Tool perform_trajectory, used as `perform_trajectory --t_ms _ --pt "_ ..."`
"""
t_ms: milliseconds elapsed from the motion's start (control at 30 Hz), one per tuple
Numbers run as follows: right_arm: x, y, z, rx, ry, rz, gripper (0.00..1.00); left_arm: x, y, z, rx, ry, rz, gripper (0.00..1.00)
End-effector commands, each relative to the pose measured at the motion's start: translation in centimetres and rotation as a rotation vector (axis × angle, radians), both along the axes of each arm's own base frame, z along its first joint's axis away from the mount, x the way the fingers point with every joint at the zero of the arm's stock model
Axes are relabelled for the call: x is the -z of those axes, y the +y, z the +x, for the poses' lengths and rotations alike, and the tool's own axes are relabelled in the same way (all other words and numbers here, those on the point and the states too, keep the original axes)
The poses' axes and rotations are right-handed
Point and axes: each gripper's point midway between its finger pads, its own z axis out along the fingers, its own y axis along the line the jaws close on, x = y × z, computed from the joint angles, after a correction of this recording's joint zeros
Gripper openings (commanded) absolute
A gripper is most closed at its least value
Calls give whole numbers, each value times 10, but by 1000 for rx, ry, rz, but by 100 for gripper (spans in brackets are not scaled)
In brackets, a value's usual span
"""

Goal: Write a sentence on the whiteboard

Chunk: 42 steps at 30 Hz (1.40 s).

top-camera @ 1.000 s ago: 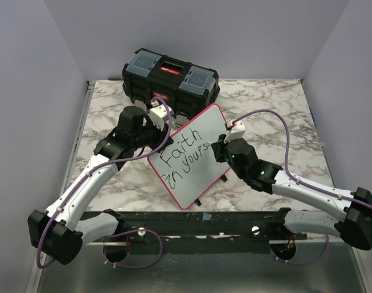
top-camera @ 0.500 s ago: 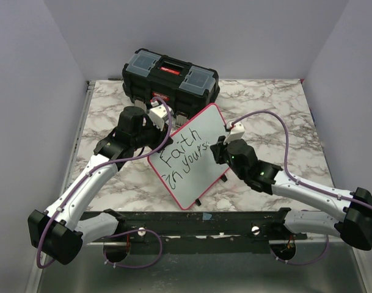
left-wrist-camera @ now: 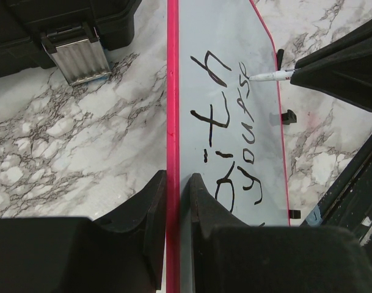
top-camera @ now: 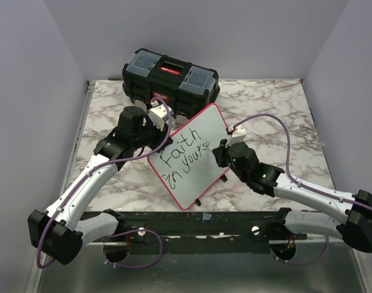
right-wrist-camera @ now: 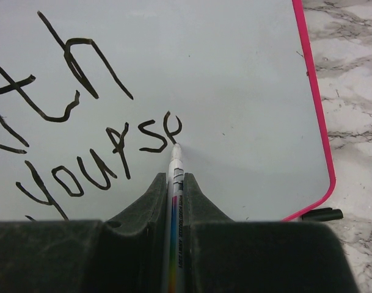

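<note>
My left gripper (left-wrist-camera: 176,183) pinches the red rim of the whiteboard (top-camera: 193,183), held up mid-table near the toolbox (top-camera: 170,76); my right gripper (right-wrist-camera: 173,178) clamps the marker (right-wrist-camera: 175,155); the sentence (top-camera: 184,157) has just gained an "e", reading "Faith in yourse", so "lf wins" remains

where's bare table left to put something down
Bare marble: the table's far right, between toolbox and right wall; a narrow strip left of the left arm. Crowded: the centre, where both arms meet the whiteboard.
</note>
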Motion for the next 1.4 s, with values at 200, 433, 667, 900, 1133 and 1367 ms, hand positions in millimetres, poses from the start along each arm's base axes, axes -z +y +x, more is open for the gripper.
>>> perform_trajectory --t_ms 200,433,667,900,1133,1367 --pt "2 -25 7 107 -9 -81 1 -8 0 4 25 -67 20 0" --pt "-32 -25 12 94 -82 -40 1 -7 0 4 25 -65 20 0" --pt "-64 -15 16 55 -151 40 1 -7 -1 4 27 -64 20 0" --pt "-67 -4 31 54 -150 34 1 -7 0 4 25 -65 20 0" --pt "-59 2 42 52 -129 35 1 -8 0 3 26 -66 19 0" --pt "-42 5 39 32 -90 40 1 -8 -1 3 27 -68 18 0"
